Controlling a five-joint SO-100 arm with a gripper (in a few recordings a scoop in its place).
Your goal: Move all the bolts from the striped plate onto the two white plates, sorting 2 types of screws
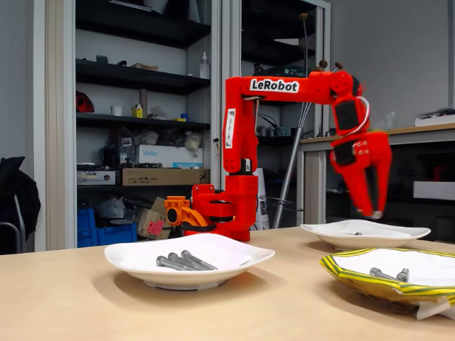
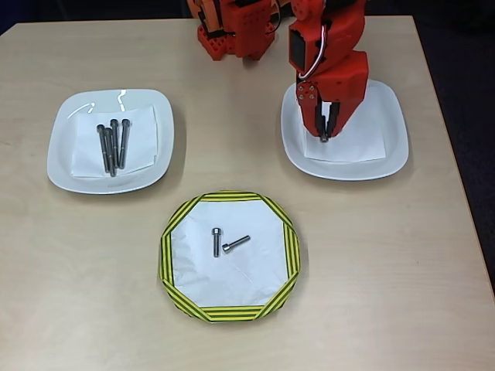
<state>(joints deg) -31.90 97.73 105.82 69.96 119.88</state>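
The red arm's hand (image 2: 324,136) hangs over the right white plate (image 2: 387,151) in the overhead view, fingers nearly together, a small grey piece at their tips. Two bolts (image 2: 224,243) lie on the striped plate (image 2: 288,255); four long ones (image 2: 113,144) on the left white plate (image 2: 66,166)

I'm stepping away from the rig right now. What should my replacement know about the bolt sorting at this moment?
Gripper: above the right white plate in the overhead view, fingers nearly together, a small grey bolt held at the tips.
Left white plate: four long bolts lying side by side.
On the right plate the fixed view shows one small dark item, too small to identify.
Striped plate: two shorter bolts left, slightly apart.
Left: set down the held bolt, then move those two.
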